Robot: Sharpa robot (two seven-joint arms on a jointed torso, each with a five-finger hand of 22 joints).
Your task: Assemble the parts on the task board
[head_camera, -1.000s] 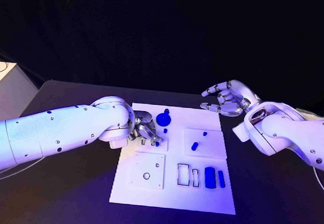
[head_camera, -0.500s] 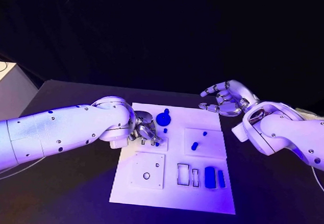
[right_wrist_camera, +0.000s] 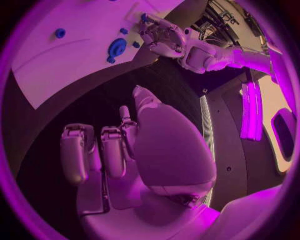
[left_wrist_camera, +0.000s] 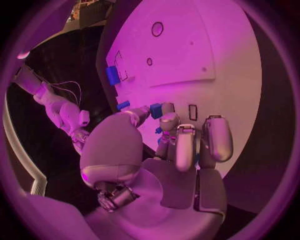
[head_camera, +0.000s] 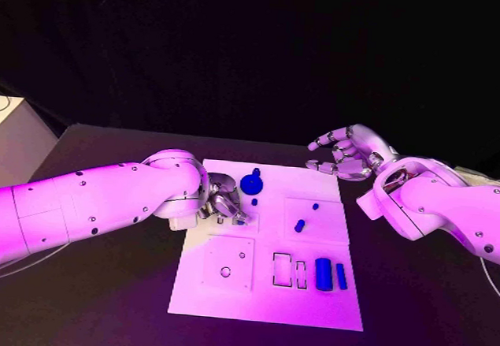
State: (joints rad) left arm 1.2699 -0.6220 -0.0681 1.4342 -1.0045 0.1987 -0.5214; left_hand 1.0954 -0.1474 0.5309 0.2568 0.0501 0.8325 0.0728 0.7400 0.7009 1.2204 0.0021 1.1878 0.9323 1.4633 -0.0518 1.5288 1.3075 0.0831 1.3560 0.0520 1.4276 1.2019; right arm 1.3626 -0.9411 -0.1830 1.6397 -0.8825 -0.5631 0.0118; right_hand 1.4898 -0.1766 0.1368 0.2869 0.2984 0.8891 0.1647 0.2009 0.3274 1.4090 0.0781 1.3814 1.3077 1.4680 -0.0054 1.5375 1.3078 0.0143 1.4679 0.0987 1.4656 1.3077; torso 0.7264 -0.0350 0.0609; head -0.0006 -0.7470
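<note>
My left robot hand (head_camera: 224,204) pinches a small blue part (left_wrist_camera: 155,110) over the board (head_camera: 267,300); my right robot hand (head_camera: 348,154) waits, fingers curled, empty. Most parts look unplaced.

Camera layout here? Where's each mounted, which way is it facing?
Head view: on the head, looking down at the task board; both arms enter.
Left wrist view: behind the left robot hand, facing the board.
Right wrist view: behind the right robot hand, off the board's edge.
Shared: the round blue part.

Black table (head_camera: 105,306) with the white task board (head_camera: 267,304) at its middle.
</note>
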